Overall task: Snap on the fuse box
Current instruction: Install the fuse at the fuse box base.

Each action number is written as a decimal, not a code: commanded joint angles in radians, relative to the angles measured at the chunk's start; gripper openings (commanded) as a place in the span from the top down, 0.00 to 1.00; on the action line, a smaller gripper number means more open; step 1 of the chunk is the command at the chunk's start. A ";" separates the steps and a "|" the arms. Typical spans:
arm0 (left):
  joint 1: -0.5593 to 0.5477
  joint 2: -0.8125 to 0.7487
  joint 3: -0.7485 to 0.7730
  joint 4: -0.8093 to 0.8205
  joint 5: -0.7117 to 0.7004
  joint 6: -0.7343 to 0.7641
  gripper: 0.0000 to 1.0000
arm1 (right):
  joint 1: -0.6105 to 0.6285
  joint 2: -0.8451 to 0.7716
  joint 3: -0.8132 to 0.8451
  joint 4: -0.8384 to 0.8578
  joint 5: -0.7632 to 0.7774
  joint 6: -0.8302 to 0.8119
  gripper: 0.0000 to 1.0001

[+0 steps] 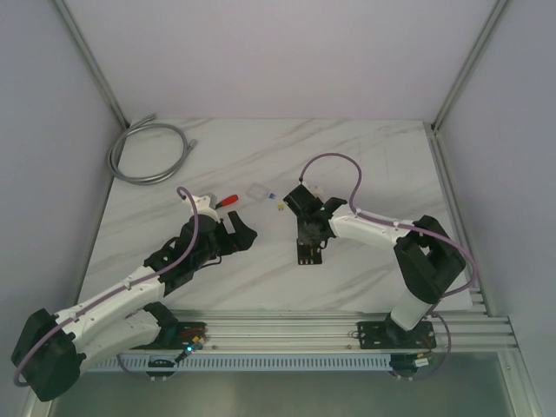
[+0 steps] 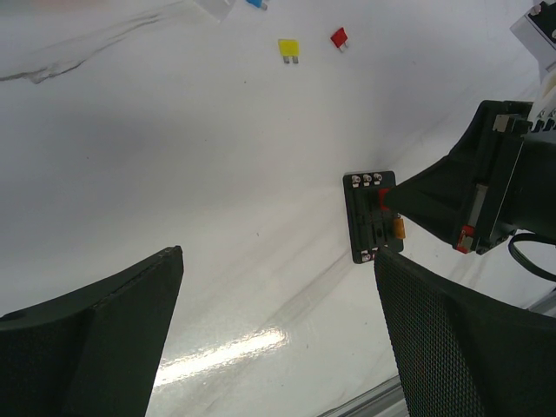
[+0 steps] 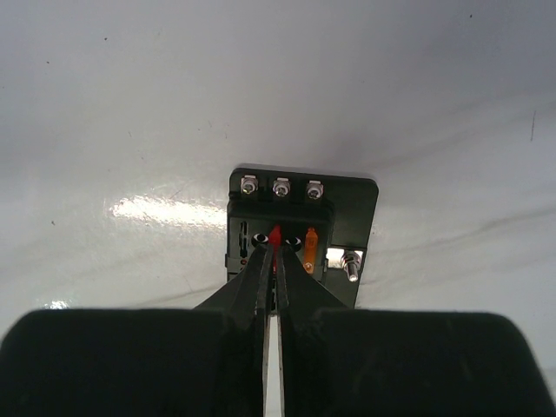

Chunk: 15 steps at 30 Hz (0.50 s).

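Note:
The fuse box [image 1: 306, 253] lies flat on the marble table, a small black block with three screws along one edge. In the right wrist view the fuse box [image 3: 347, 208] holds an orange fuse [image 3: 310, 248] in one slot. My right gripper [image 3: 276, 252] is over the box, shut on a red fuse [image 3: 275, 235] that stands in the middle slot. From the top, the right gripper [image 1: 310, 234] points down onto the box. My left gripper [image 1: 240, 234] is open and empty, left of the box; in its own view the left gripper [image 2: 278, 254] hovers over bare table with the fuse box [image 2: 360, 217] ahead to the right.
A clear square cover [image 1: 257, 189] and a red-handled tool [image 1: 228, 200] lie behind the left gripper. Loose yellow [image 2: 288, 48] and red [image 2: 339, 37] fuses lie beyond on the table. A coiled grey cable [image 1: 148, 153] sits at the far left corner. A metal rail [image 1: 330, 326] runs along the near edge.

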 commanded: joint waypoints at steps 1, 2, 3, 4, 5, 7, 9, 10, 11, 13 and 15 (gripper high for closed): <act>0.005 -0.010 -0.005 -0.011 0.000 0.000 0.00 | -0.006 0.204 -0.133 -0.082 -0.027 -0.012 1.00; 0.005 -0.010 -0.005 -0.010 0.000 0.001 0.00 | -0.006 0.217 -0.134 -0.085 -0.026 -0.014 1.00; 0.005 -0.010 -0.005 -0.011 0.000 0.001 0.00 | -0.006 0.228 -0.137 -0.085 -0.026 -0.013 1.00; 0.005 -0.011 -0.004 -0.012 0.001 0.001 0.00 | -0.006 0.239 -0.140 -0.087 -0.024 -0.015 1.00; 0.005 -0.010 -0.005 -0.012 0.000 0.001 0.00 | -0.006 0.246 -0.144 -0.088 -0.022 -0.017 1.00; 0.005 -0.012 -0.004 -0.013 0.000 0.000 0.00 | -0.005 0.263 -0.148 -0.098 -0.019 -0.027 1.00; 0.005 -0.013 -0.007 -0.014 0.000 0.001 0.00 | -0.003 0.266 -0.155 -0.107 -0.017 -0.034 1.00; 0.004 -0.013 -0.008 -0.016 0.000 -0.001 0.00 | -0.001 0.261 -0.160 -0.109 -0.021 -0.036 1.00; 0.005 -0.013 -0.006 -0.018 0.000 -0.001 0.00 | 0.002 0.249 -0.169 -0.109 -0.024 -0.037 1.00; 0.005 -0.015 -0.007 -0.022 0.000 -0.003 0.00 | 0.010 0.225 -0.186 -0.108 -0.037 -0.040 1.00; 0.005 -0.019 -0.010 -0.022 -0.002 -0.004 0.00 | 0.023 0.210 -0.200 -0.109 -0.051 -0.048 1.00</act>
